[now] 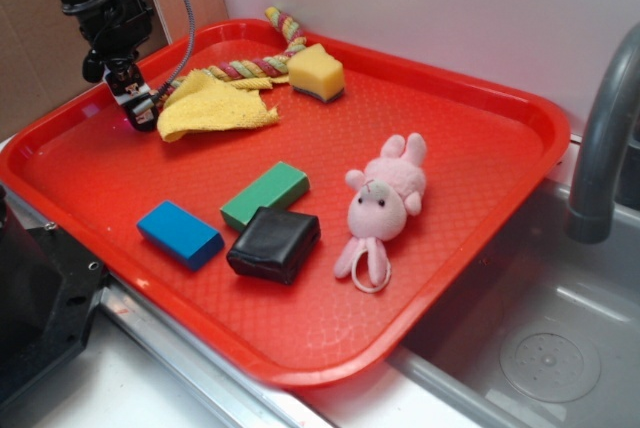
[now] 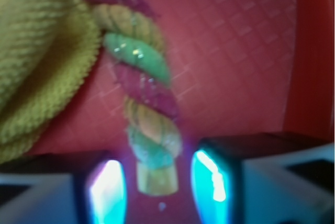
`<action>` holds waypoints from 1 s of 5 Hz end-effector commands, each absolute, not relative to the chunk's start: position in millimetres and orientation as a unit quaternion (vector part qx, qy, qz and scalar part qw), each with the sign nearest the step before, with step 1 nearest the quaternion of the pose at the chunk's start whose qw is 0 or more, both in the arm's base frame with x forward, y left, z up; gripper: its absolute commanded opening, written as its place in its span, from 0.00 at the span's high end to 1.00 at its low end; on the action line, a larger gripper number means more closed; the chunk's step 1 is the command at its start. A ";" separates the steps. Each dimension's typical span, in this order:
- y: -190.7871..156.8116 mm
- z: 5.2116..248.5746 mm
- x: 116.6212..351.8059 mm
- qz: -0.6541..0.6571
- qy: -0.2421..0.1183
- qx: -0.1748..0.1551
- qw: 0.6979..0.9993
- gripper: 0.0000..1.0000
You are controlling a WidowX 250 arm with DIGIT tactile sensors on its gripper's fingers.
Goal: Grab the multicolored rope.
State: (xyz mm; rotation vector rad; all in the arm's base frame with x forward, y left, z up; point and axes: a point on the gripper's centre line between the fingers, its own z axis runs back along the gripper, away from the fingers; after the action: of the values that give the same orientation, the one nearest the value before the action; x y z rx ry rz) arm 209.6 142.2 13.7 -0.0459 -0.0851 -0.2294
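Already low over the far left corner of the red tray (image 1: 480, 278), the robot's claw (image 2: 158, 187) stands released, its two fingers (image 2: 107, 190) spread to either side of the near end of the multicolored rope (image 2: 141, 77), as the wrist view shows. That blunt tip sits in the gap between the pads, with daylight on both sides and no contact to be seen, so the grab itself is not yet made. Beside the rope in the same view lies the yellow cloth (image 2: 36, 62), its edge touching or overlapping the cord. From the exterior view, nearer the front of the tray, a blue block (image 1: 180, 234), a black block (image 1: 274, 244), a green block (image 1: 265, 193) and a pink plush toy (image 1: 385, 203) lie well apart from the work. Farther back, the rope runs from under the cloth toward the tray's rear rim, passing just behind a yellow sponge (image 1: 316, 72). By these pictures the approach looks largely done; what remains is to clench on the cord and, judging by the task, hold it without catching the cloth.
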 end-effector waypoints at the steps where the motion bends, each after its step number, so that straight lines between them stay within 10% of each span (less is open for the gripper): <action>1: 140.1 12.3 217.3 -0.108 -0.034 -0.013 0.993 1.00; 2: 136.6 8.3 219.9 -0.076 -0.056 0.030 0.995 1.00; 4: 51.6 108.5 290.7 0.035 -0.114 0.105 0.987 1.00; 5: 33.1 160.0 278.4 0.034 -0.112 0.083 0.990 1.00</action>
State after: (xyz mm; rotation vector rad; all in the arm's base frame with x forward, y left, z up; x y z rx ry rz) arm 268.5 28.1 139.3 0.1673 -0.1599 0.0575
